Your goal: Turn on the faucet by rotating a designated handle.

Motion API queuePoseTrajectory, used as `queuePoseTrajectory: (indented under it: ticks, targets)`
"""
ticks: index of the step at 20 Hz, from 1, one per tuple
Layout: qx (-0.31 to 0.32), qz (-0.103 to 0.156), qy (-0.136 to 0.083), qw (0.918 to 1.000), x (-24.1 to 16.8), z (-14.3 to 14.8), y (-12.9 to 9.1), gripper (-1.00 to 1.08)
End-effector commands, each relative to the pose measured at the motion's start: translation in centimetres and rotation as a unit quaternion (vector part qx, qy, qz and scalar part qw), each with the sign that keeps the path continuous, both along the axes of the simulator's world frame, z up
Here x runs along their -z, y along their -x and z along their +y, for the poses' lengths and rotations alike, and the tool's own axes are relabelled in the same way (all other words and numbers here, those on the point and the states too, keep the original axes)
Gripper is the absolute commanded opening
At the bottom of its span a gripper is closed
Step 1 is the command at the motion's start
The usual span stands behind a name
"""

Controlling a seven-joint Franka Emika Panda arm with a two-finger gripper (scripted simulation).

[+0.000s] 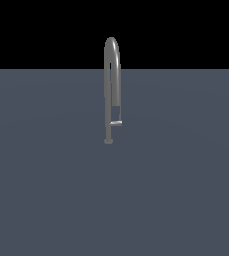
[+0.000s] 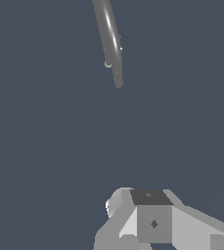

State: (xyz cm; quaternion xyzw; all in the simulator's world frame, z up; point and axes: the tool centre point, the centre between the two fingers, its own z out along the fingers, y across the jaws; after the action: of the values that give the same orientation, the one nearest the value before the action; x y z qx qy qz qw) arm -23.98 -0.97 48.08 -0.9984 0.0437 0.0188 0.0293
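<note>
I see my pincer (image 2: 155, 222) well short of the faucet (image 1: 111, 85), touching nothing; I cannot tell whether it is spread. The handle (image 1: 116, 123) sits low on 1 side of the pipe, far ahead, so I judge the approach barely begun.

A flat, dark blue-grey worktop (image 1: 46, 190) fills most of the exterior view. It looks smooth and plain, with no marks on it. Behind it, the top of the view is all black, maybe just dark space.
</note>
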Motion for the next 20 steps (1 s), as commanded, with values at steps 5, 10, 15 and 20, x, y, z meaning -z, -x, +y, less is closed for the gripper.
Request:
queuePoseTrajectory:
  ticks: [5,10,15,20]
  targets:
    - [0.025,0.032,-0.026,0.9988,0.5,0.3,-2.6,-1.00]
    - [0.052,0.065,-0.054,0.9951,1.2,0.4,-5.3,-1.00]
    - [0.079,0.100,-0.082,0.9884,2.1,0.5,-8.1,-1.00]
    - [0.107,0.136,-0.112,0.9786,3.3,0.4,-10.9,-1.00]
